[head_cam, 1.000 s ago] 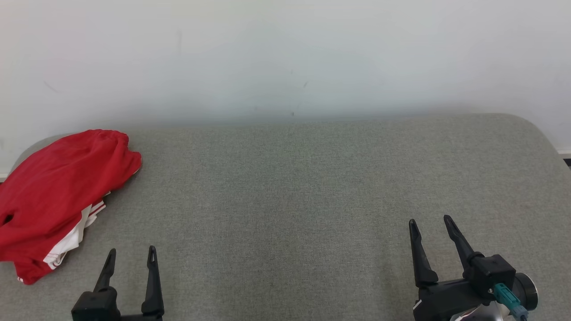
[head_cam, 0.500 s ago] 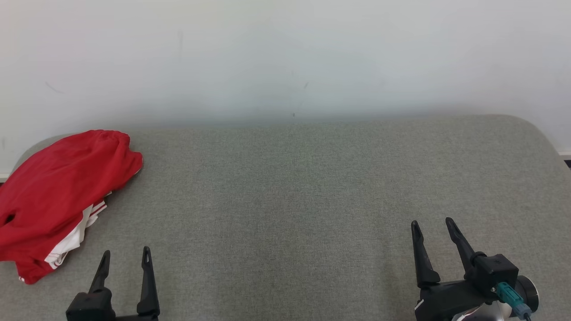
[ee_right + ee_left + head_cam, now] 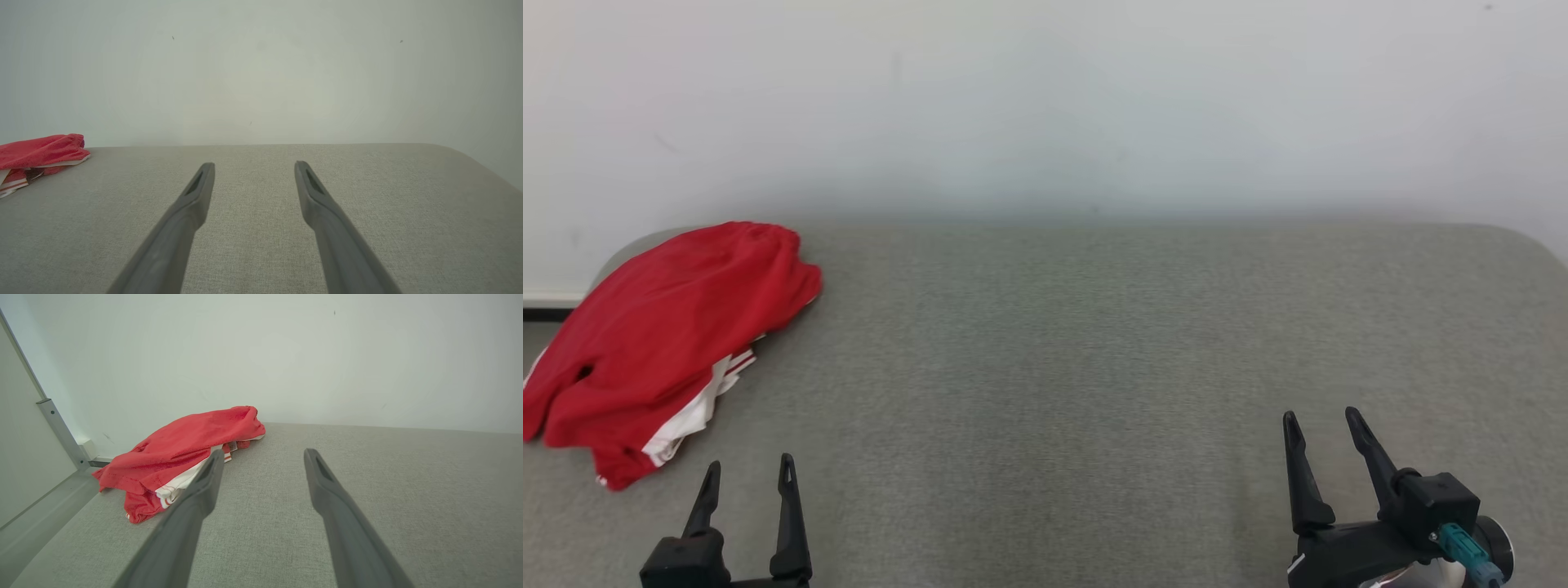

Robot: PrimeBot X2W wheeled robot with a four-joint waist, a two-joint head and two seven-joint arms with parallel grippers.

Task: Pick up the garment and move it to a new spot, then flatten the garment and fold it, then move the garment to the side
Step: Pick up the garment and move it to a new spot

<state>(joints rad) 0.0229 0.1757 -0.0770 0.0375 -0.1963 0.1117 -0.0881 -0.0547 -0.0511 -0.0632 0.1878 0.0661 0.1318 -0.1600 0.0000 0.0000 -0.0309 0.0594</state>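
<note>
- The garment (image 3: 678,327) is red, with white trim (image 3: 690,416) peeking out at its near end. It lies in a crumpled heap at the far left corner of the grey fabric-covered surface (image 3: 1094,343) and runs along the left edge toward the front.
- It rests on the fabric on its own, apart from both grippers.
- The left gripper (image 3: 750,462) sits at the front edge, toward the left. Its two dark fingers point at the back wall and stand well apart, with bare grey fabric between them and nothing in their grasp.
- The near end of the heap is just ahead of that gripper's fingertips and off to their left, close by but not touching.
- From the left wrist view, red cloth is draped over the white-trimmed layers beneath. A metal rail (image 3: 57,424) rises beyond the left edge.
- The right gripper (image 3: 1321,413) is near the front right corner, its fingers likewise spread wide on nothing. A teal connector (image 3: 1458,547) juts from its dark body.
- Most of the surface's width lies between the right gripper and the garment.
- A pale wall (image 3: 1045,106) stands right behind the back edge, and the surface's far corners are rounded.
</note>
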